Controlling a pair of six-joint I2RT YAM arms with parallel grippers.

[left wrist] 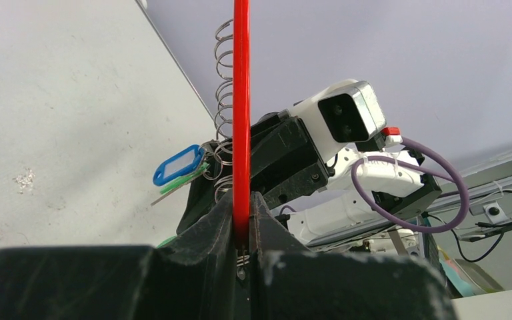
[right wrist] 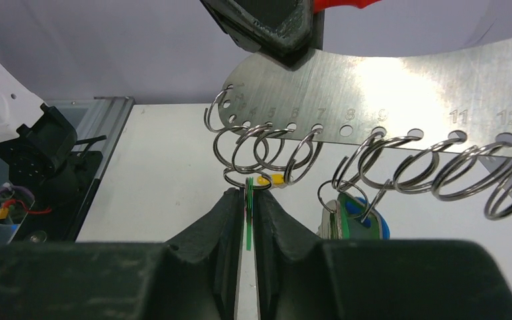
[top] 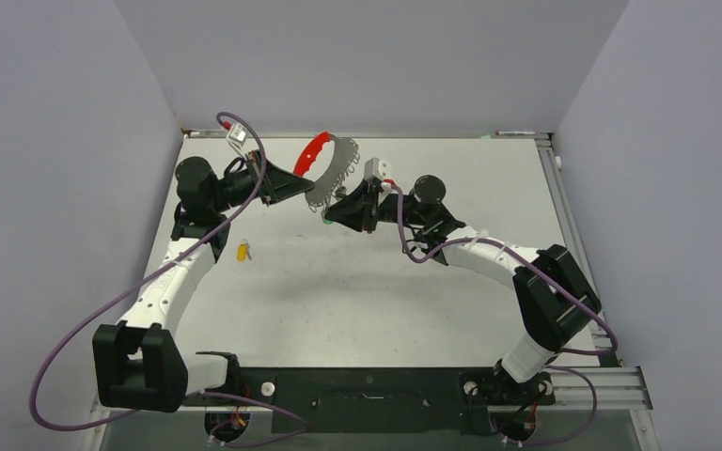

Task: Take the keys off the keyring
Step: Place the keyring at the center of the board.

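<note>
The keyring (top: pixel 316 152) looks light but stiff. Its metal plate (right wrist: pixel 387 87) is thin and smooth, so it could slip or twist in a grip. The best place to hold it is flat on the red strap (left wrist: pixel 241 100). That is just where the left jaws pinch it, shut tight on the strap.

The little wire rings (right wrist: pixel 267 150) look springy and tight. I think a key has to be wound round its ring to come off, not just pulled. The keys are tiny and light. The plastic tag is the easy part to grab, because it is flat and wider than the metal bit.

The plate is shiny silver, with numbers and a row of small holes along one edge. Round rings hang from many of the holes, and most of them look bare. The green key (right wrist: pixel 248 220) hangs from a ring near the low-number end. The blue key (right wrist: pixel 363 223) hangs from a ring nearer the middle.

The keyring is up in the air over the far part of the tabletop (top: pixel 385 301), between the two arms. The right jaws are nearly closed, with the green tag squeezed between them, right under its ring.

One yellow key (top: pixel 243 251) lies by itself on the tabletop. It is beside the left arm (top: pixel 174 282) and well apart from the keyring.
</note>
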